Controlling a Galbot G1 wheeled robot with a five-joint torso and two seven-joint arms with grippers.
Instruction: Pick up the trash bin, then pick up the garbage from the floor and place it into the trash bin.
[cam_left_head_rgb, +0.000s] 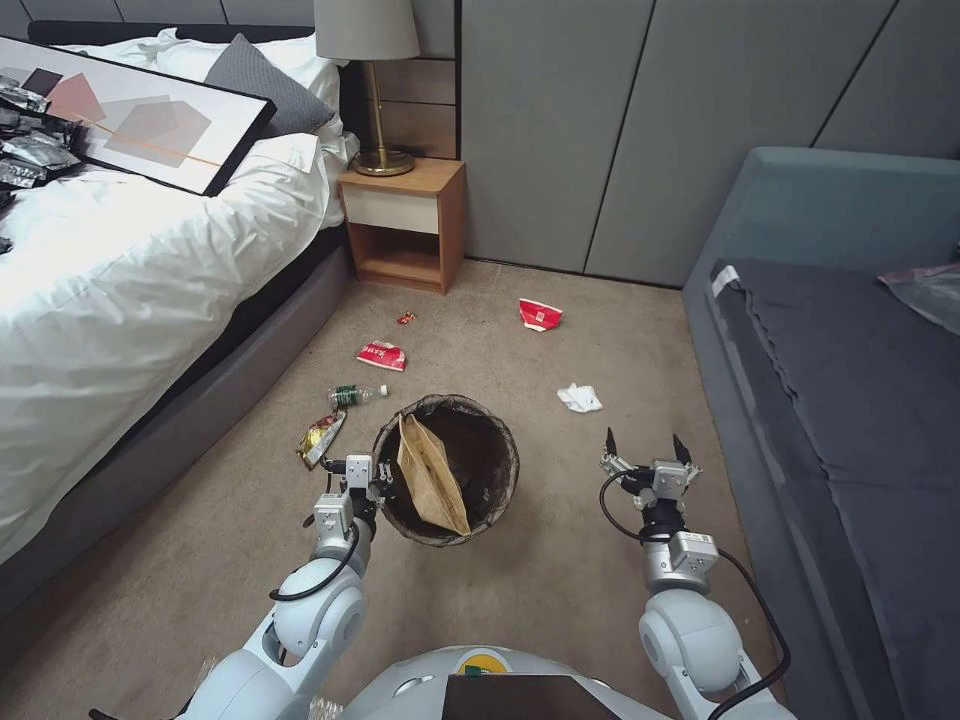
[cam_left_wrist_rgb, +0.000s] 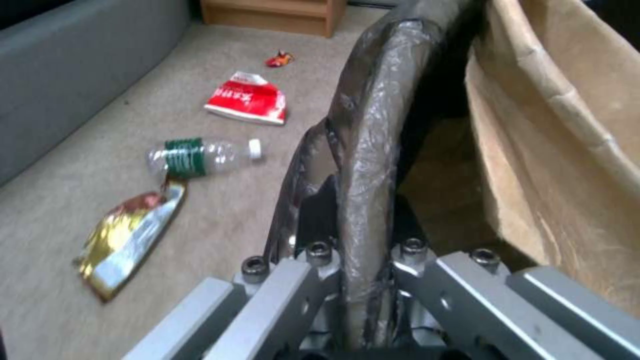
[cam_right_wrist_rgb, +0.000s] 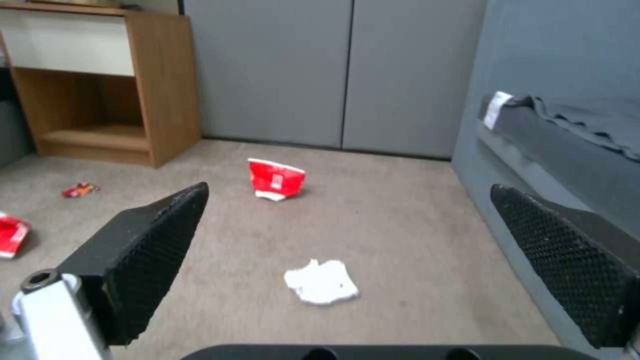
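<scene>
Trash bin (cam_left_head_rgb: 446, 470) sits clamped by its near left rim in my left hand (cam_left_head_rgb: 372, 482); in the left wrist view the fingers (cam_left_wrist_rgb: 313, 220) pinch the bag-wrapped rim (cam_left_wrist_rgb: 373, 150) from both sides. A flat brown paper bag (cam_left_head_rgb: 430, 478) stands tilted inside the bin, leaning against the left part of the wall. My right hand (cam_left_head_rgb: 648, 448) hovers above the floor (cam_left_head_rgb: 560, 570) to the right of the bin, spread wide and gripping nothing; its two black fingers (cam_right_wrist_rgb: 147, 250) frame the carpet in the right wrist view.

Just ahead of that hand lies a crumpled white tissue (cam_left_head_rgb: 579, 398), and farther on a red paper cup (cam_left_head_rgb: 539, 314) on its side. Left of the bin, close to my left hand, lies a gold wrapper (cam_left_head_rgb: 320, 438), with a clear bottle (cam_left_head_rgb: 354, 396) with a green label just beyond it. Past the bottle lies a red wrapper (cam_left_head_rgb: 382, 355), then a tiny red scrap (cam_left_head_rgb: 406, 318) near the wooden nightstand (cam_left_head_rgb: 405, 225). I see a bed (cam_left_head_rgb: 120, 270) along the left and a grey sofa (cam_left_head_rgb: 840, 400) along the right.
</scene>
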